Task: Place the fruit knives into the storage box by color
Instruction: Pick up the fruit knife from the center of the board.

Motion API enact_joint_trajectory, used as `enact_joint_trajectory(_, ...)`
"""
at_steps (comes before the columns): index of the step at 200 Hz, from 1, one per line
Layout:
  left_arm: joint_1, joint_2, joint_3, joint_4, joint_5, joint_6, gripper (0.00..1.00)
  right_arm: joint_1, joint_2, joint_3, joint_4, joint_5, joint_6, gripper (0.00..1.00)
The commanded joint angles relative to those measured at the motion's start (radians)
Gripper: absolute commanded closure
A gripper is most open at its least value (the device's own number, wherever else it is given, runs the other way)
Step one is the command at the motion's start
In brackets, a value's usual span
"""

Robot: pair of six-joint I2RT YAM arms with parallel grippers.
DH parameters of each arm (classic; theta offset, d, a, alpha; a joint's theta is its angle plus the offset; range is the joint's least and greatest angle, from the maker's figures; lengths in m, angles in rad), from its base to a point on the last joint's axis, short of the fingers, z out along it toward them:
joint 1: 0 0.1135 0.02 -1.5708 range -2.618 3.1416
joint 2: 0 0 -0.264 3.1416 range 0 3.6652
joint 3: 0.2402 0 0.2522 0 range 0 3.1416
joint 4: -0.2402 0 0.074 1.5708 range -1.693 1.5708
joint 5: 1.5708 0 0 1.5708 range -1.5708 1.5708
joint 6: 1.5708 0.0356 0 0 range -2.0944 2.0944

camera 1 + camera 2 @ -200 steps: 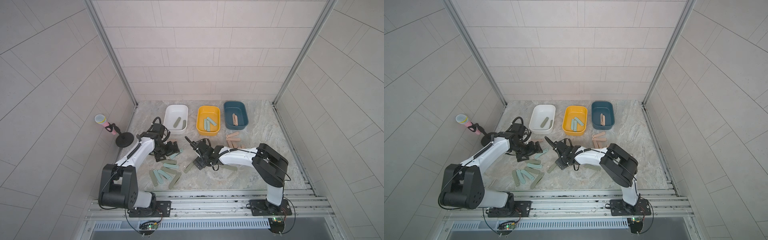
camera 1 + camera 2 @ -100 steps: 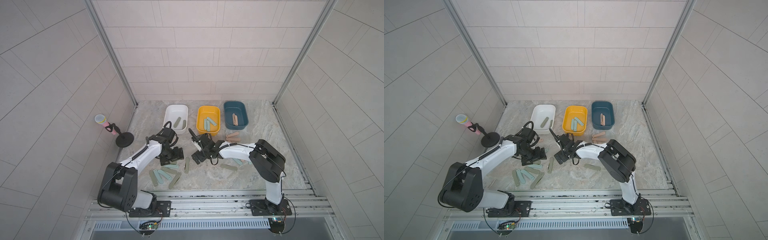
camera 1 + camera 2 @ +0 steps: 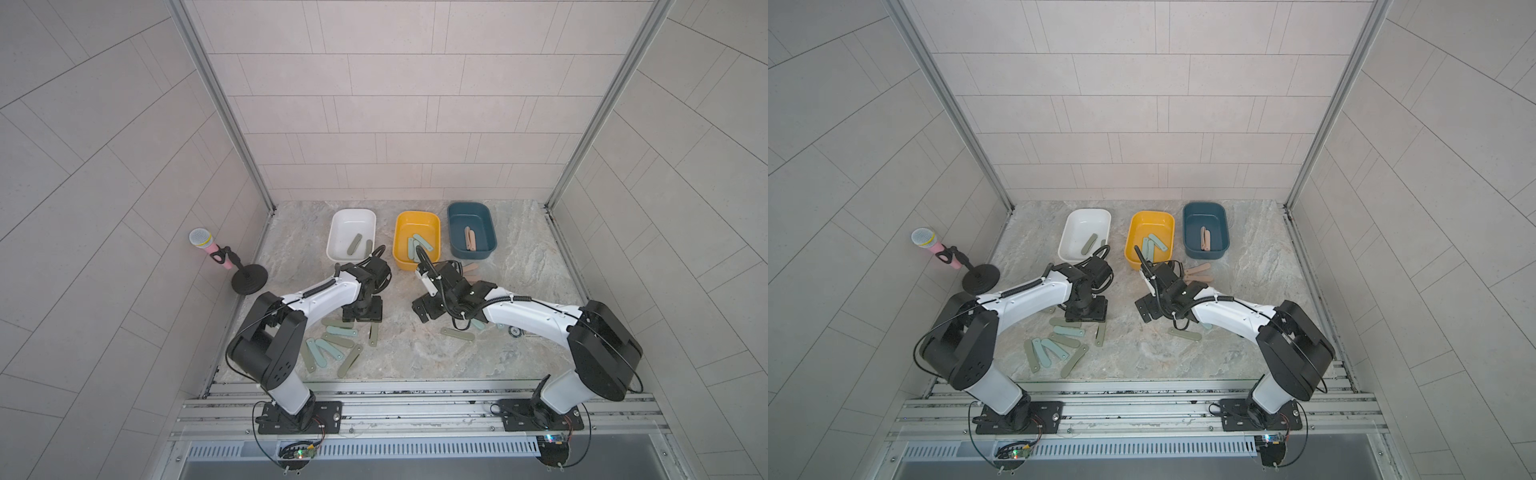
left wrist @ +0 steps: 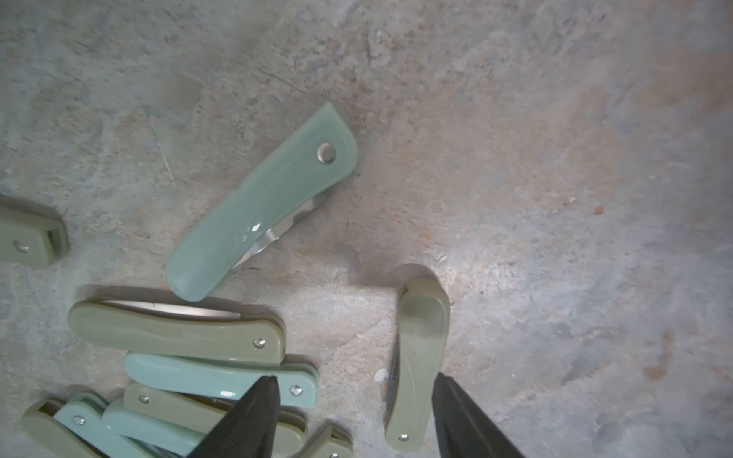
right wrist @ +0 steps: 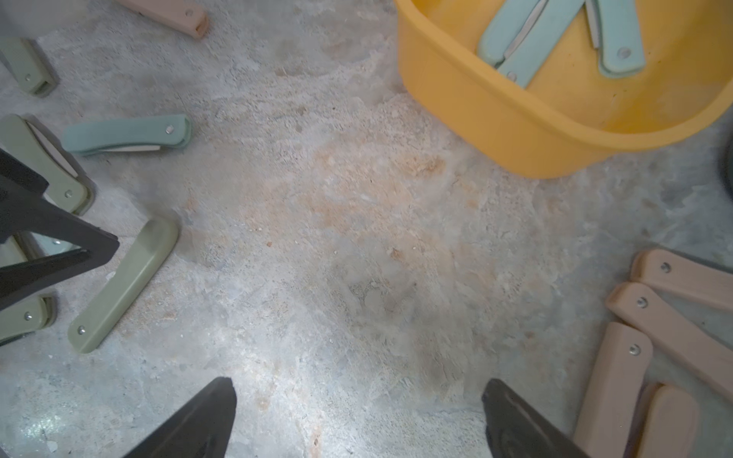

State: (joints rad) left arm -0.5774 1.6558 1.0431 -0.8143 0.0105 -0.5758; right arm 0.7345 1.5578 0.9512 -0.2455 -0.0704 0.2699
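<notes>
- tabletop (image 5: 357, 190): flat, rough stone, mottled grey and rust.
- knives: flat bars with rounded ends. each has a smooth plastic handle, one metal rivet near an end, and a steel blade edge folded into the side.
- your left gripper (image 4: 355, 378): black tapered fingers spread either side of one olive knife (image 4: 418, 357) lying flat on the stone. one finger is just beside it and the other stands clear, so nothing is clasped.
- your right gripper (image 5: 359, 382): fingers wide apart over bare stone, holding nothing.
- left wrist view: you can count four teal and six olive knives, several overlapping. one teal knife (image 4: 258, 210) lies alone.
- three rounded rectangular tubs: the white box (image 3: 351, 214) holds two olive knives, the yellow box (image 5: 496, 119) three teal, and the dark blue box (image 3: 471, 252) two pink.
- four peach-pink knives (image 5: 614, 380) lie bunched on the stone near the yellow box.
</notes>
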Motion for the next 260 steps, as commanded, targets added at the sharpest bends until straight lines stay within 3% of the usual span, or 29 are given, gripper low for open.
enact_joint_trajectory(1,-0.012,0.037,0.019,-0.015,-0.053,-0.018,0.34,0.003,-0.021,-0.015,-0.015,0.014,0.005,0.00)
enact_joint_trajectory(39,-0.016,0.094,0.049,-0.005,-0.031,-0.006,0.36,0.002,-0.022,-0.020,-0.011,0.012,0.003,0.00)
enact_joint_trajectory(109,-0.040,0.013,0.060,-0.009,-0.007,-0.030,0.36,0.000,-0.026,-0.026,-0.005,-0.004,0.008,0.00)
enact_joint_trajectory(164,-0.043,0.099,0.020,0.050,0.047,-0.030,0.37,0.000,-0.028,-0.025,-0.009,-0.003,0.015,0.00)
enact_joint_trajectory(260,-0.021,0.117,0.042,0.025,0.009,0.007,0.82,-0.001,-0.053,-0.039,-0.030,0.011,0.015,0.00)
